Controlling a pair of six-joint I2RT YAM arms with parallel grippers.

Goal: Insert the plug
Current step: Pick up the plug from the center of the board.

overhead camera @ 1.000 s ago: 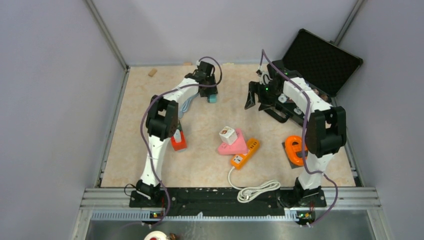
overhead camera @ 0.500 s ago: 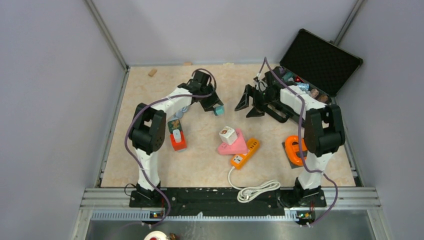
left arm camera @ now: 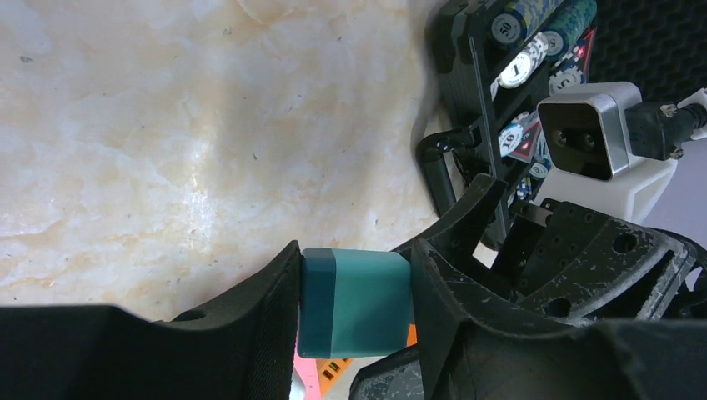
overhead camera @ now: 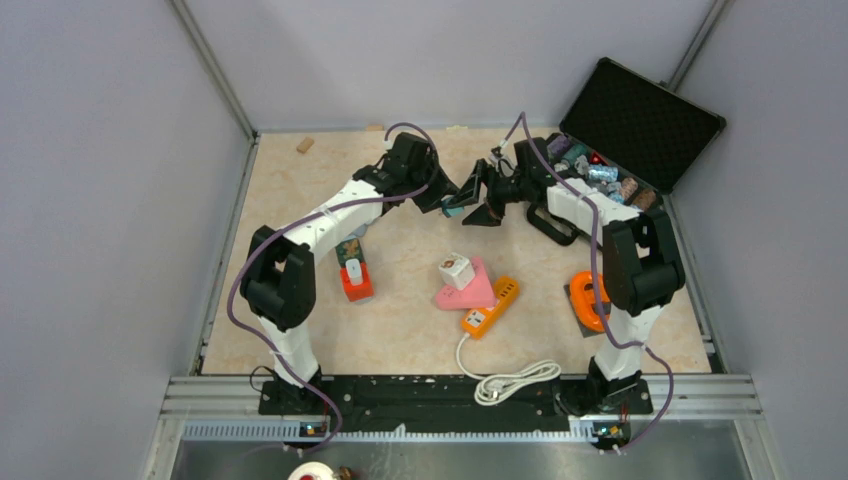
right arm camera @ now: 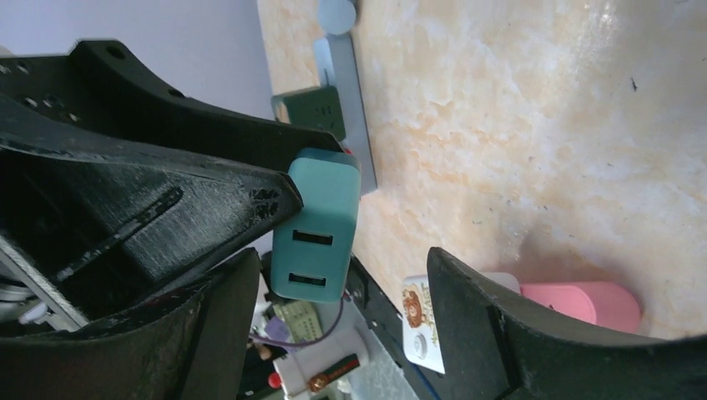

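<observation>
We had the teal rectangular plastic plug (left arm camera: 354, 302) pinched across its sides in our left gripper (overhead camera: 450, 207), jaws closed partway onto it. It was raised above the marble-patterned tabletop (overhead camera: 400, 330) toward the far side, well apart from the orange plastic power strip (overhead camera: 490, 306) that lay nearer the bases. Our right gripper (overhead camera: 480, 198) faced it with jaws spread wide and nothing in them. The plug's slotted end sat in the gap close by one finger, though we could not tell whether it touched that finger. We judged this a hand-over. To do it well, we thought the right jaws should centre on the plug's free end, square to its flat faces, and close fully before the left let go. A hold that left the prong end exposed would matter for the strip; the prongs themselves were hidden from us.
</observation>
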